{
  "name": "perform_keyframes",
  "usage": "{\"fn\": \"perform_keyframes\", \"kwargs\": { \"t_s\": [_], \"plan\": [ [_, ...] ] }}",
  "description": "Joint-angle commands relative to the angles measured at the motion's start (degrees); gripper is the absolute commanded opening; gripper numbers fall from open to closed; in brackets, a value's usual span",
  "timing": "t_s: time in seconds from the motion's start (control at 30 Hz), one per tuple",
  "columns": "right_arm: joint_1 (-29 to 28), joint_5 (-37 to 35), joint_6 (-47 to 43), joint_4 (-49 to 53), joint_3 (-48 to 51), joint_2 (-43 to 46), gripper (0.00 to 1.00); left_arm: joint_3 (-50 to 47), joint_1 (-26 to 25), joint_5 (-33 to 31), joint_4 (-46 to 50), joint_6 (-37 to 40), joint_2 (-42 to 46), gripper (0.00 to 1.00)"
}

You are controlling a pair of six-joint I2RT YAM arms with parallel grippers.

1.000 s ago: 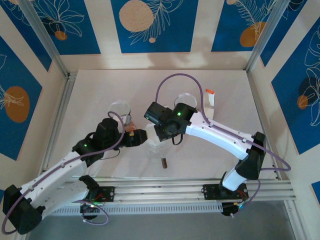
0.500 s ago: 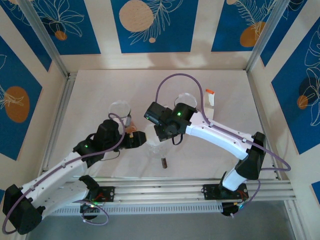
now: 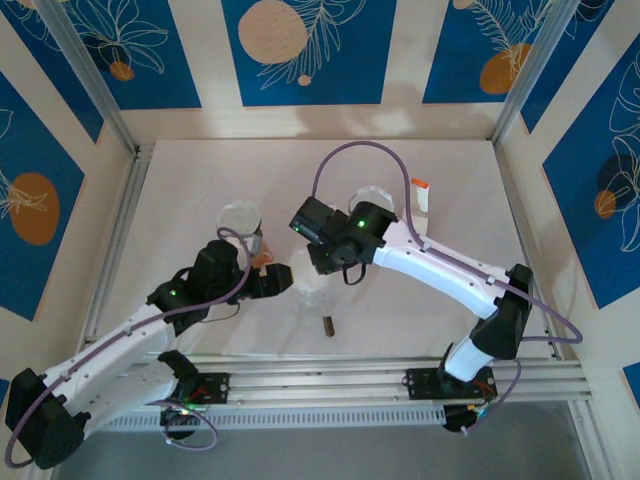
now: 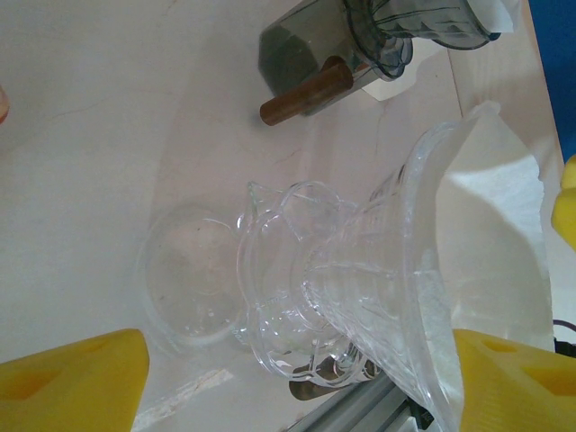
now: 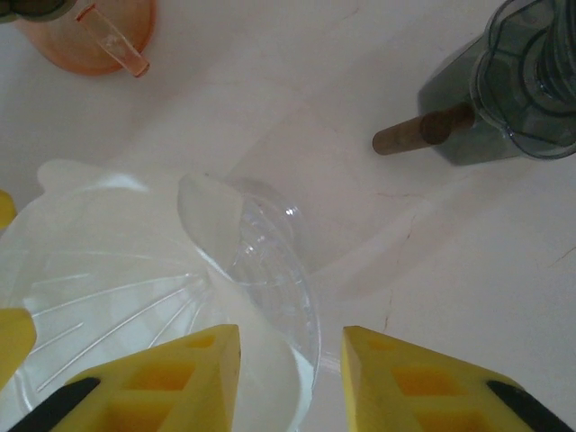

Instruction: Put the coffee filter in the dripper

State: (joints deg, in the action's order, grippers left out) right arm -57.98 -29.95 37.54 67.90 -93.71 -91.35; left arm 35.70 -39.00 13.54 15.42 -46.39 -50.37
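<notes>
Between the yellow fingers (image 5: 180, 378) of the right gripper (image 5: 290, 335), which stand a narrow gap apart and clamp nothing, runs the rim of the clear dripper (image 5: 265, 243). The white coffee filter (image 5: 117, 243) lies inside its ribbed cone, and one flap of paper stands up just ahead of the fingertips.

The left gripper (image 4: 297, 335) is spread wide, one finger on either side of the dripper. The finger at the right of its wrist view sits close against the cone's rim and the other is apart from the glass. I cannot tell whether either one presses.

Just ahead of that apart finger, the round bottom of a clear jug stands on the pale table (image 4: 108, 135), under the dripper.

Farther ahead of the right gripper and off to its right stands a smoky grey container (image 5: 531, 81) with a brown stub handle (image 5: 421, 130). Ahead and to its left — at the far edge of its view — sits an orange cup (image 5: 85, 36).
</notes>
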Motion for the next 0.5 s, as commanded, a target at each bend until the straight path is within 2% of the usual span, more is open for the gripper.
{"fn": "perform_keyframes", "kwargs": {
  "t_s": [0.0, 0.4, 0.47],
  "plan": [
    [0.8, 1.3, -0.8, -1.3, -1.2, -0.9, 0.32, -0.6, 0.7, 1.0, -0.3, 0.0, -0.1, 0.84],
    [1.4, -0.7, -0.2, -0.1, -1.7, -3.6, 0.32, -0.8, 0.7, 1.1, -0.9, -0.3, -0.6, 0.85],
    [1.1, -1.3, -0.2, -0.5, -2.0, -2.7, 0.35, -0.8, 0.8, 1.2, -1.0, -0.4, -0.5, 0.85]
  ]
}}
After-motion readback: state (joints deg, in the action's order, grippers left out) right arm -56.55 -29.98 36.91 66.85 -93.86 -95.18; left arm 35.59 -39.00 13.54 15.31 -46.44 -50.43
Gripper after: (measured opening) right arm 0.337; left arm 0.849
